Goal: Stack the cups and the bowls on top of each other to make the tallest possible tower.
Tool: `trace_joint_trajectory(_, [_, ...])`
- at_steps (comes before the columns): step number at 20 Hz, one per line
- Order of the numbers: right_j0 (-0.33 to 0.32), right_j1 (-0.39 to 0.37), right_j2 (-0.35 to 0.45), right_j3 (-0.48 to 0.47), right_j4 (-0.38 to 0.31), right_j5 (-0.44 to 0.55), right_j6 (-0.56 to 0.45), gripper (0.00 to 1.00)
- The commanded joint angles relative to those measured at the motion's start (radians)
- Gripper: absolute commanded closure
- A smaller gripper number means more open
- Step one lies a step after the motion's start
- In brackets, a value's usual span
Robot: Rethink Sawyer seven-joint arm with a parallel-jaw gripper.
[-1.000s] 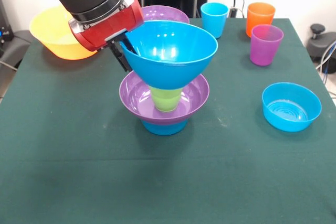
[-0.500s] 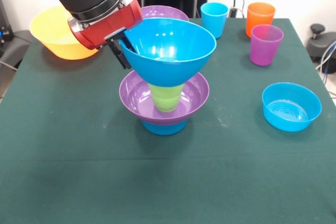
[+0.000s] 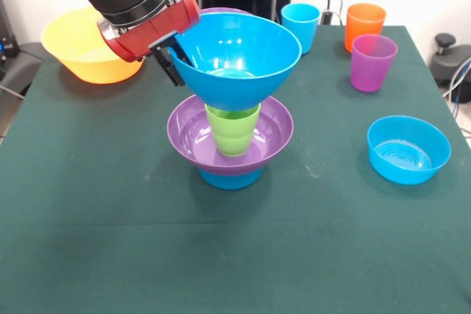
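Claw (image 3: 176,60) clenched on the large blue bowl (image 3: 235,56) at its 9 o'clock rim, bowl held over the lime green cup (image 3: 232,130) in the wide purple bowl (image 3: 191,134).

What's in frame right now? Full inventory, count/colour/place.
Large blue bowl: 1, blue, held tilted just above the lime cup, gripper on its rim.
Tower: small blue bowl lowest, wide purple bowl on it, lime green cup standing inside.
Second purple bowl: 1, far side, mostly hidden behind the large blue bowl.
Yellow bowl: 1, far left corner.
Small blue bowl: 1, loose, right side.
Cups: light blue, orange, purple, far right.
Table: dark green cloth.
Gripper: red and black arm from top left, shut on the large bowl's rim.
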State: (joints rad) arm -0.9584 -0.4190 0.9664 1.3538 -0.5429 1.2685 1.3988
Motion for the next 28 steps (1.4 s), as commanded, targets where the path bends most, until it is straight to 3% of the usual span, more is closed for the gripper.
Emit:
trace_joint_trajectory(1, [-0.001, 0.010, -0.003, -0.011, -0.058, 0.028, -0.379, 1.00])
trace_joint_trajectory(15, [-0.022, 0.079, 0.037, 0.003, -0.056, -0.082, -0.366, 1.00])
trace_joint_trajectory(21, [-0.034, 0.100, 0.071, 0.030, 0.004, -0.094, -0.299, 1.00])
trace_joint_trajectory(28, [-0.026, 0.093, 0.070, 0.022, -0.003, -0.077, -0.288, 1.00])
